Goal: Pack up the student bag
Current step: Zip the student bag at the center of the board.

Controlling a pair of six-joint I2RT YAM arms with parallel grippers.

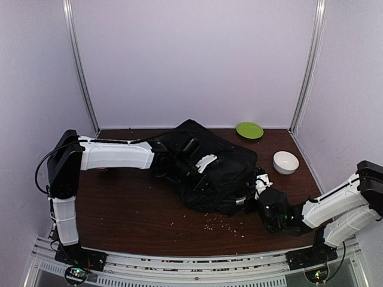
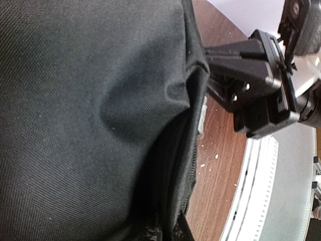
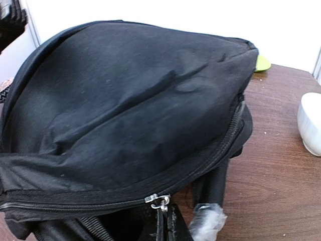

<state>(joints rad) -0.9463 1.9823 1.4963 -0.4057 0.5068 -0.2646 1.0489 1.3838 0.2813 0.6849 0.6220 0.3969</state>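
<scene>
Top external: black student bag (image 1: 209, 170) lies crumpled, left fingers (image 1: 170, 161) and right fingers (image 2: 225, 50) clenched.

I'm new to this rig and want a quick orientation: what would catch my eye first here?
The big black student bag lies slumped in the middle of the brown table, with the left arm and the right arm reaching to it from either side. Behind it sits a bright green plate, a white bowl stands to its right, and pale crumbs dot the table in front.
</scene>
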